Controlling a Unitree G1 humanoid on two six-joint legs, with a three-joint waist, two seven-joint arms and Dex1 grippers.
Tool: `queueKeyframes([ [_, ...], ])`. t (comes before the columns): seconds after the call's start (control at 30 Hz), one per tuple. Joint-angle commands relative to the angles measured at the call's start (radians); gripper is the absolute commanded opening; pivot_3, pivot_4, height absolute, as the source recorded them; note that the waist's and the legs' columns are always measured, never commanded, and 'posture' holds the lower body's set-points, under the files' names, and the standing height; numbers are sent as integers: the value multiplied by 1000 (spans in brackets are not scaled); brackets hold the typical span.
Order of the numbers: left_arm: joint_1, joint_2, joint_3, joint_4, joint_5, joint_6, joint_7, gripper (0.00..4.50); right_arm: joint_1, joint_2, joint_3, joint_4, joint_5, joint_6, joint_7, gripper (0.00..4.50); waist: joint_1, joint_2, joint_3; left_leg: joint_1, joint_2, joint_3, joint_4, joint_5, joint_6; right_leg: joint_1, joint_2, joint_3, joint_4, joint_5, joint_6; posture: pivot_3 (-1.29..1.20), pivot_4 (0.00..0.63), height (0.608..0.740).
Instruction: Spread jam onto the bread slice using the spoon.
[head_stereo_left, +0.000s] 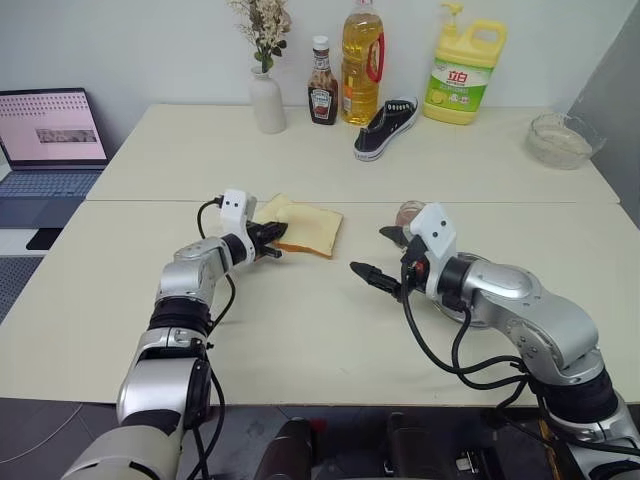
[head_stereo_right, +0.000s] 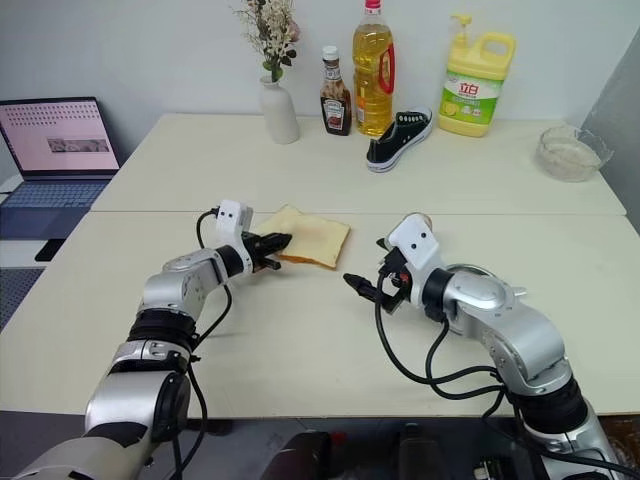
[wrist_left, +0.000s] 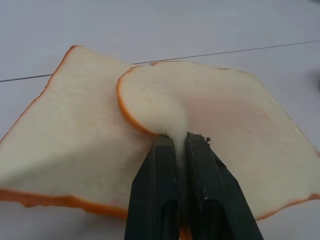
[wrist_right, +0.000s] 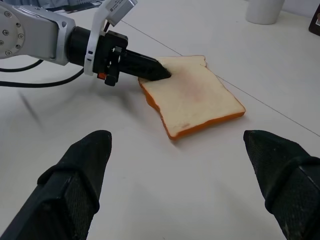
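Left gripper (wrist_left: 180, 142) pinches bread (head_stereo_left: 310, 228) edge at table (head_stereo_left: 300, 340) centre, top slice curling. Right gripper (wrist_right: 180, 165) gapes empty, bread at its 12 o'clock. Risk: pinch tears crumb if lifted; jam jar (head_stereo_left: 408, 212) near right arm, could be knocked.

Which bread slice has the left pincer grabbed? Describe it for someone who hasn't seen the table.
On the front table, look at the bread stack near the middle seam. The left pincer is shut on the top bread slice, whose corner is pinched up and curled, while the slice below lies flat.
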Motion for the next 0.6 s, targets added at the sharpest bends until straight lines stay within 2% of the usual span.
queueKeyframes([
  [0.03,-43,39,-9,-45,8,9,-30,23,7,-15,-53,-35,0,-3,6,4500,0,0,0,0,0,0,0,0,0,0,0,0,0,0,0,0,150,740],
  [0.1,-44,64,-36,-119,-1,52,-92,23,19,-35,-87,-52,14,9,13,4500,-1,0,0,0,0,0,0,0,0,0,0,0,0,0,0,0,150,740],
  [0.23,-50,152,-97,-338,-71,197,-287,23,75,-123,-232,-144,108,81,55,4500,-1,0,0,-1,0,0,0,0,0,-1,0,0,0,0,0,0,150,740],
  [0.37,-69,259,-163,-550,-183,371,-499,23,185,-229,-425,-268,279,193,110,4500,0,0,0,-2,1,0,-1,0,0,-1,0,0,-1,0,0,0,150,740],
  [0.47,-78,292,-194,-644,-254,468,-579,23,239,-273,-514,-317,377,245,108,4500,0,0,0,-1,1,1,-1,0,0,0,0,0,-1,-1,1,0,150,740],
  [0.53,-72,307,-223,-691,-274,494,-616,23,260,-288,-552,-335,434,267,93,4500,-3,0,0,0,2,2,0,0,1,1,0,1,0,-3,4,0,150,740],
  [0.6,-27,331,-328,-717,-196,385,-674,23,298,-295,-591,-370,509,289,72,4500,-5,0,0,1,2,4,0,0,1,1,1,2,0,-3,4,0,150,740],
])
